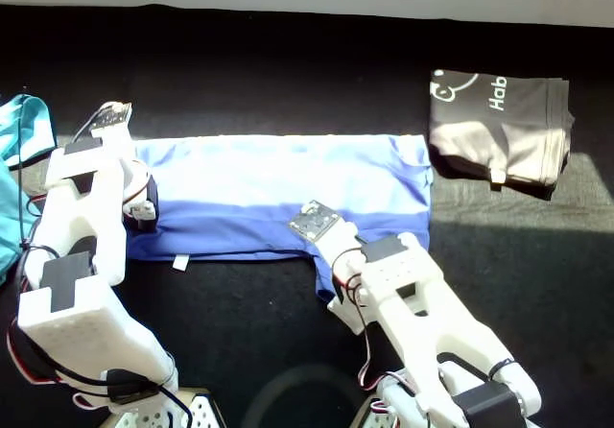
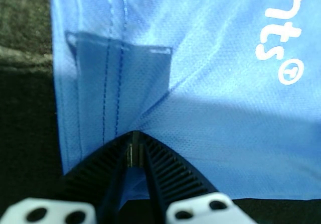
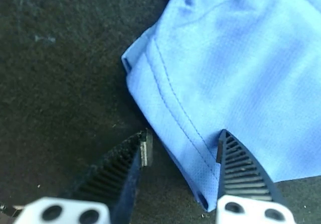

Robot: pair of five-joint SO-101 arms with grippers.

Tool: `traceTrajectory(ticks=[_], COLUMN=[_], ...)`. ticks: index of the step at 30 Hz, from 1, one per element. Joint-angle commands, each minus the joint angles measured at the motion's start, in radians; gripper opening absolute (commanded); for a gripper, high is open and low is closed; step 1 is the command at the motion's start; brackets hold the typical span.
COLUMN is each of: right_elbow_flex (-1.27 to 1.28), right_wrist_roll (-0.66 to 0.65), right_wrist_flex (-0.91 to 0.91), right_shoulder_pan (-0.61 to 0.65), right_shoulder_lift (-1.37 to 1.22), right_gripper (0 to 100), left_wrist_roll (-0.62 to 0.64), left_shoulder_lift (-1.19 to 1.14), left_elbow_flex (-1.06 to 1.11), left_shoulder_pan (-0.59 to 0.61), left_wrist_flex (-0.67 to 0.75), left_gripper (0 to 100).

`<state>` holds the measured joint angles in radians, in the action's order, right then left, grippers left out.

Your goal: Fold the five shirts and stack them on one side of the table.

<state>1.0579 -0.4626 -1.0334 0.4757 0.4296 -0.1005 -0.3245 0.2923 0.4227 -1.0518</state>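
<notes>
Jaws spread apart straddle the blue shirt's [image 3: 241, 58] stitched hem on the dark table cover [image 3: 60, 58].

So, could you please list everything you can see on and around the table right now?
blue shirt: one, blue, spread flat across the middle of the table.
folded shirt: one, dark grey, far right corner in the high view.
teal shirt: one, teal, bunched at the left edge in the high view.
table: one, black cover, under everything.
left gripper: one, white with black fingers, shut on the blue shirt's hem.
right gripper: one, white with black fingers, open astride the blue shirt's near edge.
</notes>
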Motion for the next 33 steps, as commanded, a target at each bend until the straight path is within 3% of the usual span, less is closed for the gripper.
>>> traceTrajectory(ticks=[1, 7, 12, 20, 24, 33], right_elbow_flex=[0.045, 0.084, 0.027, -0.217, -0.392, -0.737], right_wrist_roll=[-0.009, -0.009, -0.044, -0.054, -0.132, -0.141], right_wrist_flex=[0.079, 0.116, 0.111, -0.054, -0.117, -0.117], right_shoulder_pan=[-0.013, -0.013, -0.019, -0.162, -0.243, -0.282], right_shoulder_lift=[0.022, -0.027, -0.165, -0.084, -0.084, -0.395], right_gripper=[20.8, 17.3, 0.7, 0.5, 0.5, 0.5], left_wrist_roll=[0.008, 0.008, 0.008, 0.008, 0.008, 0.008], left_shoulder_lift=[0.001, 0.001, 0.001, 0.001, 0.001, 0.001], left_elbow_flex=[0.001, 0.001, 0.001, 0.001, 0.001, 0.001], left_shoulder_pan=[0.039, 0.039, 0.039, 0.039, 0.039, 0.039], left_wrist_flex=[0.032, 0.032, 0.032, 0.032, 0.032, 0.032], left_gripper=[1, 1, 1, 1, 1, 1])
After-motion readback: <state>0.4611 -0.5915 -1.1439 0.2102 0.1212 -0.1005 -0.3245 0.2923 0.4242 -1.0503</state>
